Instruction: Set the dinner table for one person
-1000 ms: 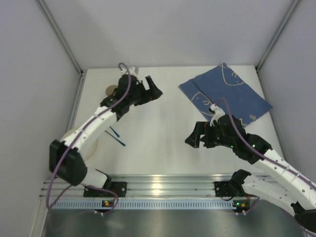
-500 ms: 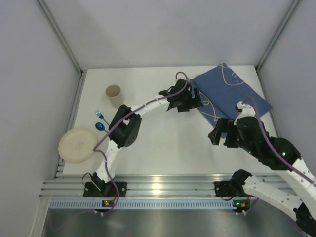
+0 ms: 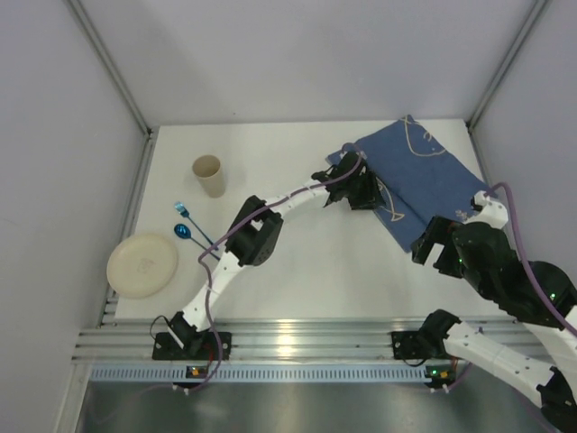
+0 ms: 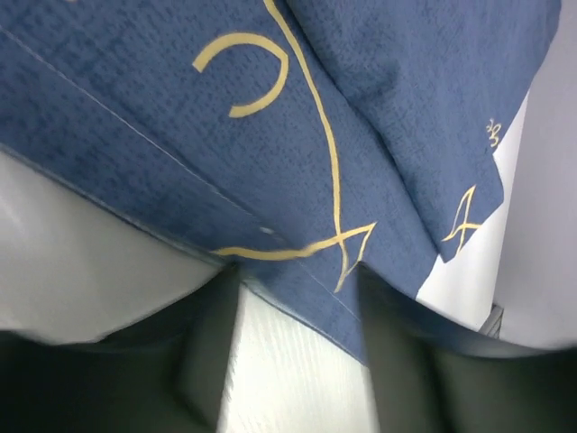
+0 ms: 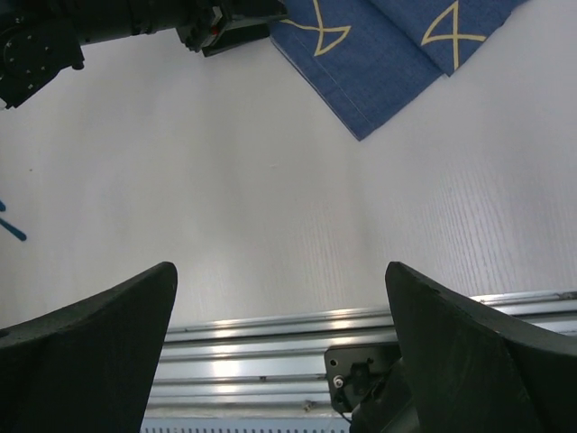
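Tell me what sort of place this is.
Probably a robot test cell, not a dining room: a plain white tabletop edged by an aluminium rail, bare grey panel walls, and a left arm and right arm bolted at the near edge.

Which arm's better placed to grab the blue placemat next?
Left. The left gripper sits at the placemat's near edge, its fingers straddling the hem. The right gripper hangs open over bare dinner table near the rail, short of the cloth.

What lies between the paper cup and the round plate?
A blue spoon and a second blue utensil, perhaps a fork, lie between the cup and the plate; the top view shows it.
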You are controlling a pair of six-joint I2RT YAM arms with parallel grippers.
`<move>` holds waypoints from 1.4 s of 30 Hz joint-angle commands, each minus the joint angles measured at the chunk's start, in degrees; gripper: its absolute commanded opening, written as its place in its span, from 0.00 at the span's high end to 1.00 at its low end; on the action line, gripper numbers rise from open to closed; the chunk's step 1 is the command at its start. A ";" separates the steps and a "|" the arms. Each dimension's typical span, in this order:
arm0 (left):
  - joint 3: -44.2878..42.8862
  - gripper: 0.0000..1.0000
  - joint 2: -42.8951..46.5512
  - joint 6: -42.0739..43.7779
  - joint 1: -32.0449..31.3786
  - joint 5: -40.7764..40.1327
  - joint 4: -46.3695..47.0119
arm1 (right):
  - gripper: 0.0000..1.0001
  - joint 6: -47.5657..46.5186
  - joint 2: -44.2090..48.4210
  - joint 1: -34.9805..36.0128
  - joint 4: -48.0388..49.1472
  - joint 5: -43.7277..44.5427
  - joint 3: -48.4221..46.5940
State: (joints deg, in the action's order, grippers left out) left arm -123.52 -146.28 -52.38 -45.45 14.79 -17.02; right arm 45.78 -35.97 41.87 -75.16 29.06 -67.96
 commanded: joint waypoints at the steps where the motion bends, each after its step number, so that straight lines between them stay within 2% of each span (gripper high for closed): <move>1: -3.65 0.50 -5.33 -2.38 0.10 3.93 -2.67 | 0.00 1.77 -1.03 -0.38 -3.07 1.97 -0.94; 6: -5.32 0.80 -6.56 -0.44 0.36 4.99 -2.85 | 0.00 -0.69 -3.49 -0.38 0.53 0.74 0.20; 7: -5.24 0.89 -6.56 -0.36 0.62 5.25 -3.11 | 0.00 -1.65 -4.45 -0.38 1.32 0.48 0.37; 10: -5.15 1.00 -5.51 1.13 1.06 5.26 -4.34 | 0.00 -3.41 -6.39 -0.38 3.96 -0.49 1.08; 13: -3.31 1.00 -2.18 5.00 2.03 3.24 -8.11 | 0.00 -5.08 -8.50 -0.30 6.59 -1.37 1.69; 16: 3.45 1.00 4.75 9.48 3.69 0.08 -11.28 | 0.00 -6.75 -11.04 -0.47 9.06 -1.72 2.22; 17: 8.25 1.00 6.95 11.93 4.23 -1.50 -13.11 | 0.00 -7.28 -11.84 -0.73 10.28 -1.72 2.31; 18: 11.00 1.00 11.67 13.26 4.75 -2.99 -13.74 | 0.00 -7.98 -12.72 -1.08 11.16 -2.77 2.48; 23: 26.63 1.00 24.97 22.82 8.88 -12.48 -18.57 | 0.00 -14.31 -19.48 -6.61 20.99 -11.55 3.71; 29: 35.09 1.00 34.73 29.78 13.37 -14.26 -26.22 | 0.00 -16.25 -30.11 -12.60 30.57 -21.58 7.84; 34: 39.41 1.00 38.43 30.06 13.55 -16.99 -27.81 | 0.00 -16.60 -39.77 -13.65 36.21 -23.52 11.62; 42: 46.53 1.00 41.86 27.33 13.46 -15.75 -27.54 | 0.00 -16.07 -45.33 -14.18 43.51 -23.79 19.00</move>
State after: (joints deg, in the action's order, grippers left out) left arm -78.35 -108.22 -24.60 -31.92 -0.91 -42.92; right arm 30.02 -80.86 28.56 -36.75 5.23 -50.11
